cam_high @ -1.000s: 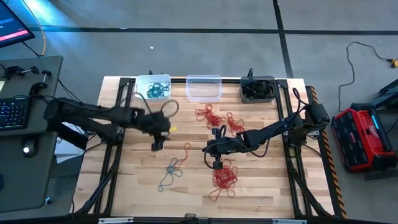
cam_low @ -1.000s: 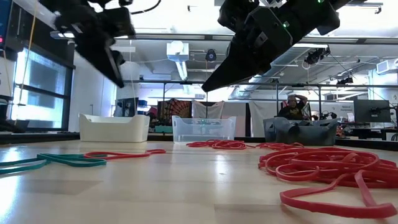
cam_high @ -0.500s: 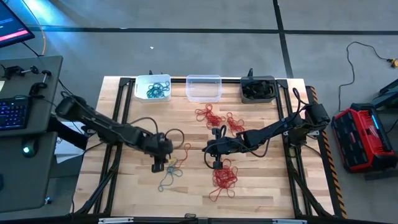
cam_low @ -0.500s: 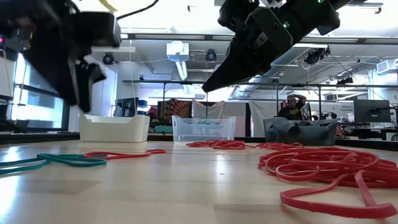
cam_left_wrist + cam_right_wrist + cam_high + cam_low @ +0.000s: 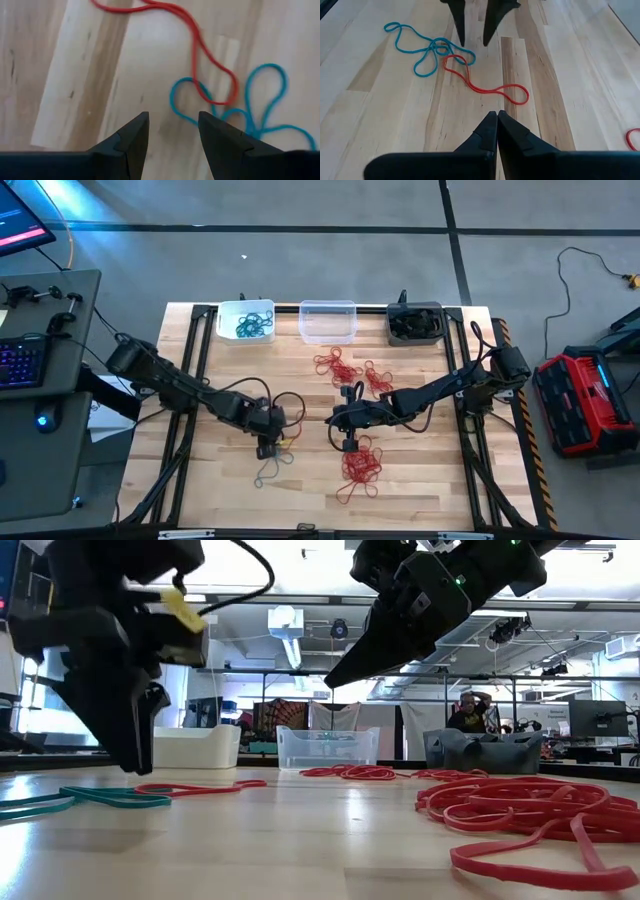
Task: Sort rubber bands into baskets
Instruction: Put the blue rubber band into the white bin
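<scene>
We see the left end effector [image 5: 268, 450] low over the worktop [image 5: 420, 470], fingers [image 5: 131, 137] spread apart and gripping nothing — the tips hang just above a teal band [image 5: 260, 107] that lies tangled with a single red band [image 5: 200, 47]. In the high view this teal band [image 5: 268, 468] lies in the front-left part of the worktop, directly under the left end effector. In the right wrist view the teal band [image 5: 422, 50] and the red one [image 5: 485, 87] overlap at one loop, and the left fingers point down just beside that crossing.

The right end effector [image 5: 347, 445] hovers near the middle of the worktop, clenched tight with nothing between its fingers [image 5: 496, 127]. A red pile [image 5: 360, 465] lies just in front of it; a second red bunch [image 5: 345, 368] lies farther back, near the baskets.

Baskets stand in a row along the far edge — white [image 5: 245, 322] at left, with teal bands inside; clear [image 5: 327, 321] in the middle; dark grey [image 5: 415, 324] at right, contents dark and not distinguishable.

In the low view a person [image 5: 470, 710] shows in the room beyond the worktop.
</scene>
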Controlling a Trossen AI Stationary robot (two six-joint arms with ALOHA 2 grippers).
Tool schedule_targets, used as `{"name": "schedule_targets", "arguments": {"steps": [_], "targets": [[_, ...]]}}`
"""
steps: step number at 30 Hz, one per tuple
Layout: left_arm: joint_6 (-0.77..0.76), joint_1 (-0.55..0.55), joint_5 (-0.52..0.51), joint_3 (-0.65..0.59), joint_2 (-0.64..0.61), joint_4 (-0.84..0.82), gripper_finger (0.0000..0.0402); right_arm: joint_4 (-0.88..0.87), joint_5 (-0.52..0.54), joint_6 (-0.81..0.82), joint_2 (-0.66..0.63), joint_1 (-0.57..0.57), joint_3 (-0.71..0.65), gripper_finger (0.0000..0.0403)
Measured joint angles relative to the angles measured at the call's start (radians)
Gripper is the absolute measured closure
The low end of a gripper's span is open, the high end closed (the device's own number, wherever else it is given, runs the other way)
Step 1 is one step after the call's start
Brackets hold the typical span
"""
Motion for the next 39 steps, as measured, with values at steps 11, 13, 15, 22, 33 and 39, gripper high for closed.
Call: {"name": "schedule_targets", "arguments": {"steps": [11, 13, 15, 22, 33, 39], "targets": [[0.02, 0.026, -0.012, 0.003, 0.063, 0.039, 0.0263, 0.003, 0.0, 0.0, 0.0, 0.0, 0.0, 0.0403], [0.028, 0.024, -0.016, 0.004, 0.073, 0.045, 0.0277, 0.003, 0.0, 0.0, 0.0, 0.0, 0.0, 0.0403], [0.031, 0.022, -0.022, 0.004, 0.08, 0.054, 0.029, 0.003, 0.0, 0.0, 0.0, 0.0, 0.0, 0.0403], [0.057, 0.01, -0.047, 0.004, 0.083, 0.072, 0.0358, 0.003, 0.0, 0.0, 0.0, 0.0, 0.0, 0.0403], [0.091, 0.02, -0.182, 0.076, -0.027, -0.204, 0.04, 0.003, 0.0, 0.007, 0.0, 0.0, 0.0, 0.0403], [0.109, 0.044, -0.255, 0.124, -0.145, -0.321, 0.0401, 0.004, 0.0, 0.008, 0.0, 0.0, 0.0, 0.0403]]}}
